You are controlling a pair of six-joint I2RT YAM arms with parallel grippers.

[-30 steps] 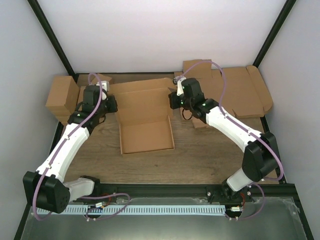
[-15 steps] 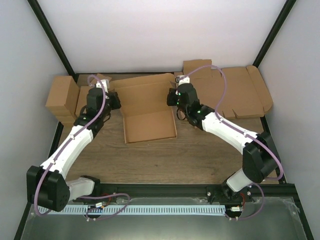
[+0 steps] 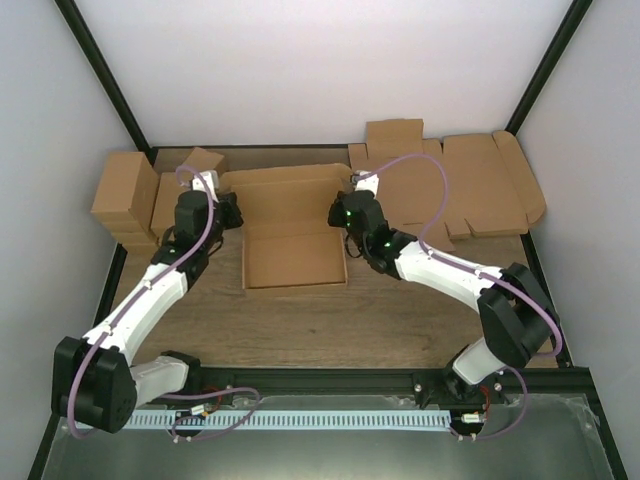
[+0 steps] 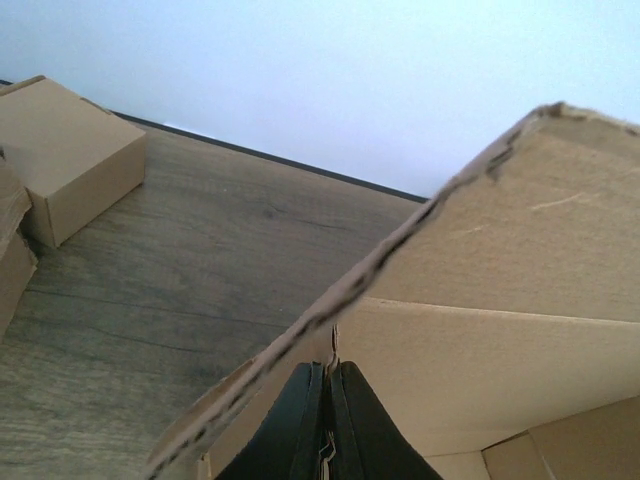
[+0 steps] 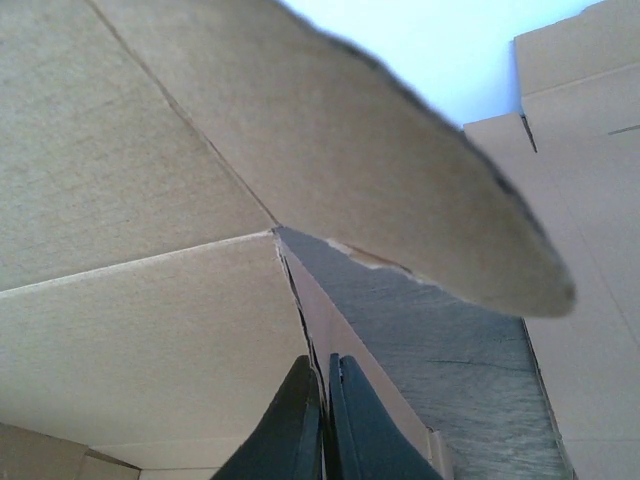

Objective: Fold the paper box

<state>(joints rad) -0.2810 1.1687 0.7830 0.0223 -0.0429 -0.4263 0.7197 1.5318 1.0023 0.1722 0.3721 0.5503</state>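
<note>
Top external view: the box [image 3: 295, 262] is seen at the middle of the table [image 3: 330, 325], between the two arms. A shallow tray has been formed, with low walls raised round its base, and the broad lid panel [image 3: 285, 190] is stood up at the far side, tilted back and not yet brought over. The tray is judged done. Closing the lid and tucking its flaps is judged to be what is left.

The left gripper [image 4: 328, 372] is pressed shut at the tray's left wall, whose thin cardboard edge appears to be pinched between the jaws. The right gripper [image 5: 322, 365] is likewise shut, and the right wall's edge is seen running down between its jaws.

Bare wood is left in front of the tray, so room is given there for pulling the box nearer. Less room is found elsewhere. Cartons [image 3: 125, 195] are stacked just beyond the left wrist, a flat sheet [image 3: 490, 185] is spread behind the right arm, and the back wall is close behind the lid. Both wrists are held close to the lid's side edges. These could be caught as the lid is swung down unless the jaws are first released and drawn outward.
</note>
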